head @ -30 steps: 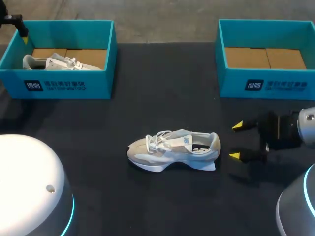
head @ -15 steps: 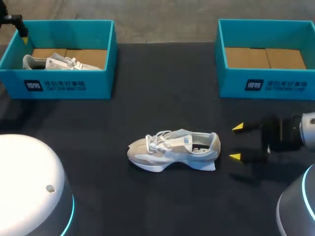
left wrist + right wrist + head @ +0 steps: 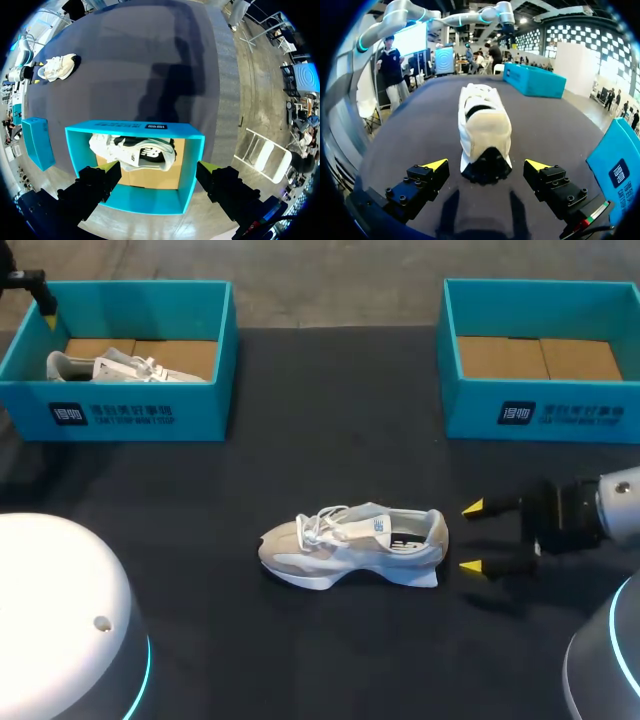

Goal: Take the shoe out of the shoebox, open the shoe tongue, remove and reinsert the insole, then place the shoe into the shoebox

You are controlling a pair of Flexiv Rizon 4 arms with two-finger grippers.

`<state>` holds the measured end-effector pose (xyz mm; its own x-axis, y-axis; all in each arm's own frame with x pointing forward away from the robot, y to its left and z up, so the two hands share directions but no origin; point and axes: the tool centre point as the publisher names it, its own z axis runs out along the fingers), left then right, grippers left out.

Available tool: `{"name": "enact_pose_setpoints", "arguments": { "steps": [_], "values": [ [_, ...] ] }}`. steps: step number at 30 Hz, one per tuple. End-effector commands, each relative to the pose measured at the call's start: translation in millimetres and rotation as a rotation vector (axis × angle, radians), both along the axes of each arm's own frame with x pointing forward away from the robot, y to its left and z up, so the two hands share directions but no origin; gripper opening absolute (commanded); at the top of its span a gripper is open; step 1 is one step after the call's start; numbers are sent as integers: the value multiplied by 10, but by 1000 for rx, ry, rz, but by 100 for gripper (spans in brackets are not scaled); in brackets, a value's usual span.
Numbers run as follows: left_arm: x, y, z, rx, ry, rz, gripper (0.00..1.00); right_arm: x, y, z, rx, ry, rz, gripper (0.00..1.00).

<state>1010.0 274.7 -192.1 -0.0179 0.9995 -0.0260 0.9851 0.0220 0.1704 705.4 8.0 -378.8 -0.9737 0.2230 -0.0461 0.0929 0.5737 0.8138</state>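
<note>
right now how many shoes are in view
2. One shoe lies on the table ahead of the right gripper; the second shoe sits in the left shoebox. Near wall of the right shoebox could hide something.

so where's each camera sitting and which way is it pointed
Head view: above and behind, looking down on the table; the right pincer shows.
Left wrist view: above the left shoebox, facing down at the boxed shoe; left pincer shows, open.
Right wrist view: low over the table, facing the heel of the table shoe; right pincer shows, open.
All three share the table shoe.
</note>
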Motion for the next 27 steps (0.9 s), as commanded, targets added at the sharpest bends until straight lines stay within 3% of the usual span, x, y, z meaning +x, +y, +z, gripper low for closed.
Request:
{"name": "enact_pose_setpoints", "arguments": {
  "steps": [1, 8, 12, 27],
  "values": [
    [-11, 0, 3, 2, -2, 0, 100, -83, -211, -45, 27, -6, 1, 100],
    [-11, 0, 3, 2, -2, 0, 100, -10, -410, -135, 21, 22, 21, 100],
    [-11, 0, 3, 2, -2, 0, 100, 16, -577, -167, 53, -3, 29, 100],
    [-11, 0, 3, 2, -2, 0, 100, 88, -679, -248, 74, 15, 54, 100]
  ]
}}
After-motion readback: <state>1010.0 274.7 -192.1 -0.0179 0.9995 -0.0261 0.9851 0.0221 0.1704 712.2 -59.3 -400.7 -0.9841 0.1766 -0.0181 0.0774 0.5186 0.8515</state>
